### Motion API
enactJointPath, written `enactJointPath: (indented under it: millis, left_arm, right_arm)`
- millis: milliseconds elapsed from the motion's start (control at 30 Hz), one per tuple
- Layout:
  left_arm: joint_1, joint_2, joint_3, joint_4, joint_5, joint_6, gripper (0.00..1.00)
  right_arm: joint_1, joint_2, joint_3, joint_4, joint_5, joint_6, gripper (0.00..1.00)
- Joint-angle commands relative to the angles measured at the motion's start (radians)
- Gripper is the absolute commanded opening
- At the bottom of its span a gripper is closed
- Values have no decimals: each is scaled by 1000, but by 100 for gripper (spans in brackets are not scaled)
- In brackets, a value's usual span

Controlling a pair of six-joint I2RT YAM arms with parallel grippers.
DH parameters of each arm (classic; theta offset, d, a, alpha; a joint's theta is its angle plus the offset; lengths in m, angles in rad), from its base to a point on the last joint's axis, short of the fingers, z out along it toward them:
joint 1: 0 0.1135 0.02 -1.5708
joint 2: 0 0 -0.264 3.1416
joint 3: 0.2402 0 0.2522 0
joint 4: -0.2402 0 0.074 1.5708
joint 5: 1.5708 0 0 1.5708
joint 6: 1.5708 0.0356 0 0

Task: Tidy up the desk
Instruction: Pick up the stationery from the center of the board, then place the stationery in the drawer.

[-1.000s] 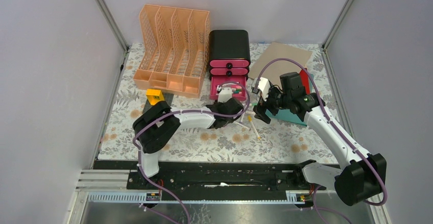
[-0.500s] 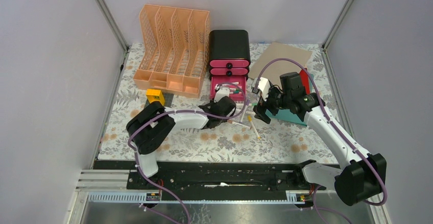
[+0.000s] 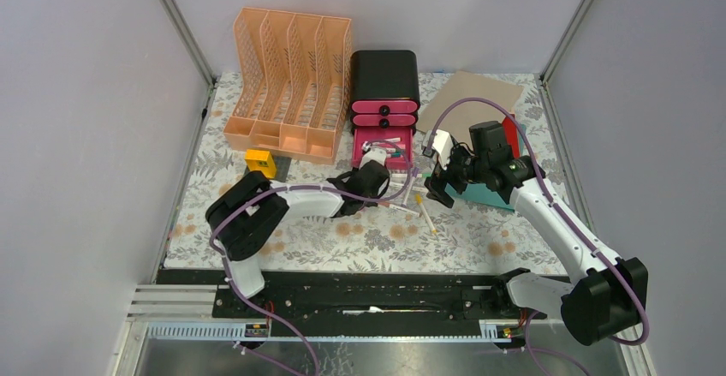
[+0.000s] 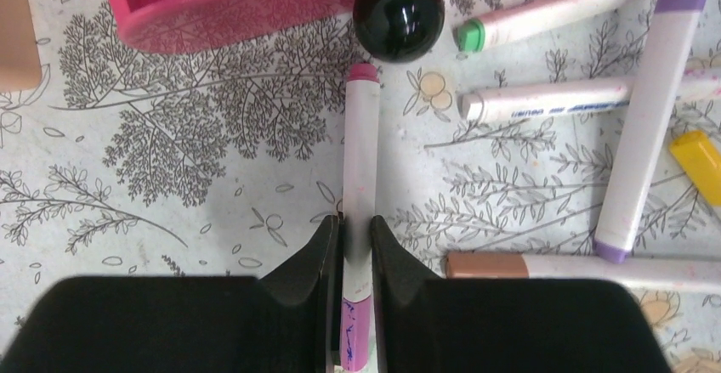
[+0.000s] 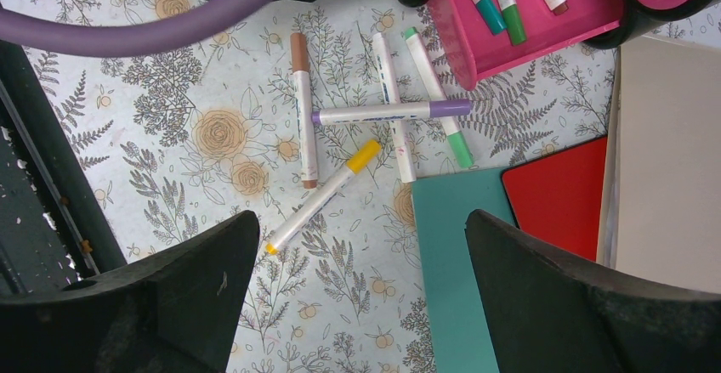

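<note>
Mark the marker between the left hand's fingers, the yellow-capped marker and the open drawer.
pink-capped marker (image 4: pixel 360 161): left wrist view, white barrel.
yellow-capped marker (image 5: pixel 321 196): right wrist view, mid-barrel.
open pink drawer (image 5: pixel 553 46): right wrist view, bare floor by front wall.

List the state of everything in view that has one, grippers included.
left gripper, shut on pink marker.
right gripper, open, holding nothing.
bottom drawer, pulled open, markers inside.
top drawer, shut.
middle drawer, shut.
purple marker, capped, lying across two others on the desk.
file rack, upright.
</note>
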Motion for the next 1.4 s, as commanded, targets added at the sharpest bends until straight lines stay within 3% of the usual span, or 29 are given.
enactJointPath:
  millis: [0, 300, 600, 867, 1133, 1267, 1367]
  left_arm:
    - [0, -29, -71, -126, 91, 29, 2]
    - [-16, -255, -221, 30, 90, 89, 0]
    - [-16, -417, -268, 193, 212, 439, 0]
    - [19, -335, -126, 244, 216, 857, 0]
    - [125, -105, 147, 180, 299, 1013, 0]
    - [153, 6, 247, 186, 255, 1029, 33]
    - [155, 47, 299, 225, 144, 1000, 64]
  right_arm:
    - [-7, -5, 10, 0, -35, -6, 99]
    - [-8, -4, 10, 0, -39, -6, 99]
    - [-7, -5, 11, 0, -36, -5, 99]
    - [-8, -7, 11, 0, -37, -5, 99]
    - [-7, -8, 12, 0, -36, -3, 99]
    - [-7, -10, 13, 0, -36, -3, 99]
    - [-7, -11, 13, 1, -34, -2, 99]
